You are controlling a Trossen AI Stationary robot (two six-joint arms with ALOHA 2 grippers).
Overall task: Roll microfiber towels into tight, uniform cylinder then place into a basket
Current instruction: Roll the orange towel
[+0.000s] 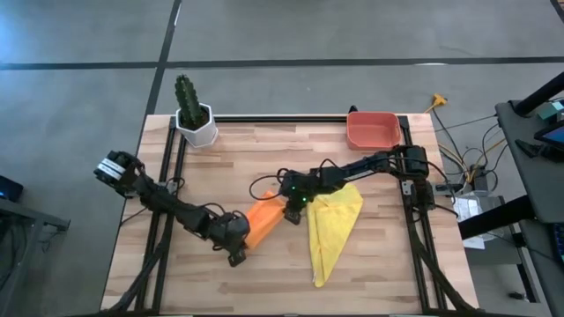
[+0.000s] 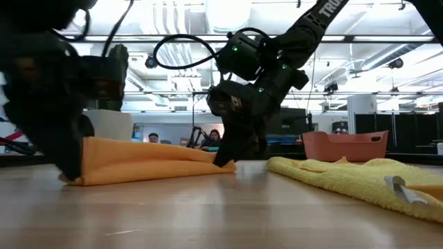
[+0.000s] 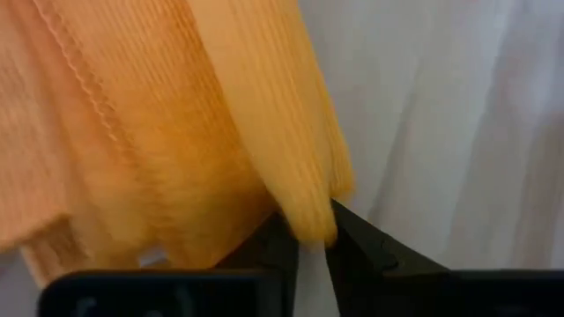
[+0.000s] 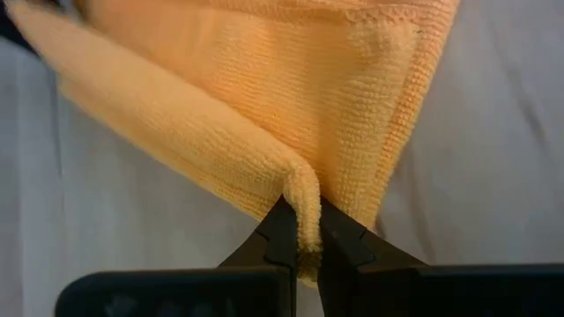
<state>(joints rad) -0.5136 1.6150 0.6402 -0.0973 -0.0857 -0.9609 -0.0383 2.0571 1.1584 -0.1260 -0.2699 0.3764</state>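
Two grippers hold the bright orange microfiber towel (image 1: pixel 263 220), one at each end. This folded cloth lies on the pale wooden table (image 1: pixel 370 264), well short of the salmon-red plastic basket (image 1: pixel 372 130) at the far right corner, and just beside the bright yellow microfiber towel (image 1: pixel 333 229), which sprawls unrolled on the side toward that basket.

The orange towel's long axis runs slantwise, its far end pointing roughly toward the basket. The left gripper (image 1: pixel 236 254) is closed on the end farthest from the basket; the right gripper (image 1: pixel 289 210) is closed on the nearer end. In judgement, any rolling must turn about this axis, so both sets of fingers would have to work in step. The right arm is plainly the nearer one for the later carry to the basket.

Each wrist view shows what the overhead view cannot: the right gripper (image 4: pixel 304 238) has its dark fingers nearly together, pinching a thin folded ridge of cloth, and the left gripper (image 3: pixel 308 238) likewise nips a hanging fold. The low view adds that the orange towel (image 2: pixel 145 162) is a flattish fold on the wood, not yet a cylinder, with the right gripper (image 2: pixel 225 160) down at its edge.
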